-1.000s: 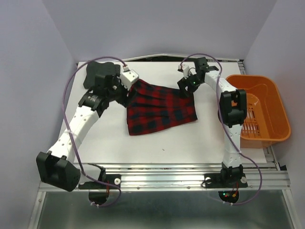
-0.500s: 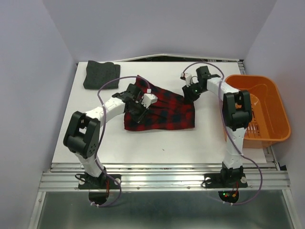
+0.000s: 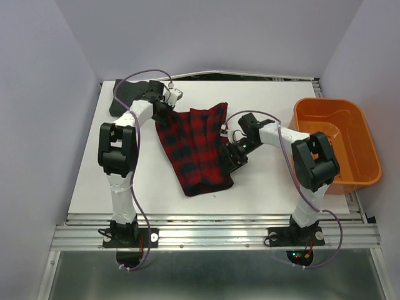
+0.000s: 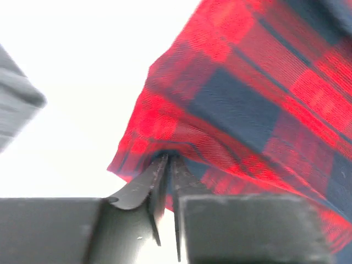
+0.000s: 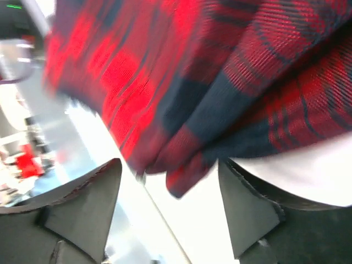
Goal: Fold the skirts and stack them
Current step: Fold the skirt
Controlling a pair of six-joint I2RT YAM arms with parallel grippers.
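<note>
One plaid skirt (image 3: 197, 150) mid-desk (image 3: 269, 181), one corner pinched.
Left gripper (image 4: 166, 160) jaws were clenched on the skirt's far-left corner; right gripper (image 5: 168, 184) jaws stood released about its right hem. Closing on too little cloth could let that hem slip and skew the fold. Grey skirt (image 3: 125, 99) lay at the far-left desk corner.

Bright, even overhead light — blurred wrist views

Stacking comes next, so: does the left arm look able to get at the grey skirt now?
Likely yes: left tool sits beside the grey skirt, but it is shut on the plaid skirt.
</note>
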